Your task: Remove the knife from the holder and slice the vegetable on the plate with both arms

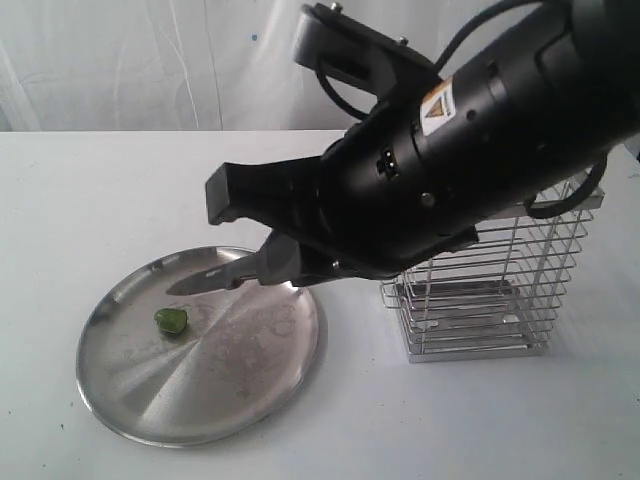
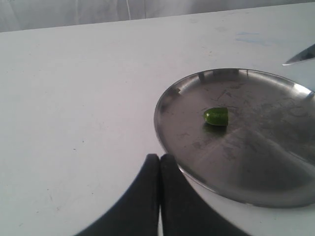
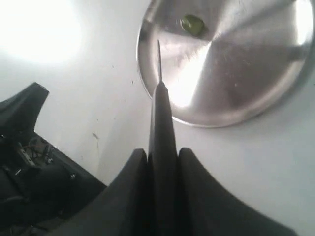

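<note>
**Knife** (image 1: 205,282): slim, all black. Its handle is clamped between the 2 fingers of the right gripper (image 1: 262,262), and the blade is roughly level above the plate (image 1: 230,385). The tip is aimed toward the vegetable (image 1: 171,320) and stops short of it.

**Plate:** round, shallow, scuffed stainless steel with a raised rim, lying flat.

**Vegetable:** 1 small glossy green chunk resting on the plate, left of its centre in the exterior view.

**Holder** (image 1: 495,290): tall silver wire basket, upright, standing right of the plate and apart from it. The right arm (image 1: 480,120) partly covers it.

**Left gripper** (image 2: 160,162): fingers pressed together on nothing, held above the table away from the plate.
</note>
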`<move>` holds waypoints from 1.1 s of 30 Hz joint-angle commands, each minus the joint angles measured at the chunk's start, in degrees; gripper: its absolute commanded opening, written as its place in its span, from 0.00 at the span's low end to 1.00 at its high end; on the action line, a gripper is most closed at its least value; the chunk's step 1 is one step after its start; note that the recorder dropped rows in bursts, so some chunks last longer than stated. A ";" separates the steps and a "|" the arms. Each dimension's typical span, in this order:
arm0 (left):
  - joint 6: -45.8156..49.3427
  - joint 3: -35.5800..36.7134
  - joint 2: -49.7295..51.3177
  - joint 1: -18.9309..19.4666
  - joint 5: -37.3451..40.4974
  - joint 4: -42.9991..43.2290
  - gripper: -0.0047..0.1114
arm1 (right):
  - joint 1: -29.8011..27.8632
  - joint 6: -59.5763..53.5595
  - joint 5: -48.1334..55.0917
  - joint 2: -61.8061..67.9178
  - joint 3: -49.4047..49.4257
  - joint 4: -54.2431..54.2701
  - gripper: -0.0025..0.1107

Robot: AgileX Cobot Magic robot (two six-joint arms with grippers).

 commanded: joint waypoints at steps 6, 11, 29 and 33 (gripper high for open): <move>0.03 0.14 -0.20 -0.02 -0.27 -0.01 0.04 | 0.06 -6.09 -17.37 -8.89 14.25 3.21 0.02; 0.03 0.14 -0.20 -0.02 -0.56 -0.03 0.04 | 0.06 -13.80 -21.89 -12.72 20.14 11.36 0.02; -24.48 0.14 -0.20 -0.02 -27.17 -12.52 0.04 | 0.06 -20.39 -35.89 -12.26 28.12 14.64 0.02; -23.74 0.14 -0.20 -0.02 -26.92 -12.65 0.04 | 0.06 -21.87 -36.12 -12.26 28.12 14.50 0.02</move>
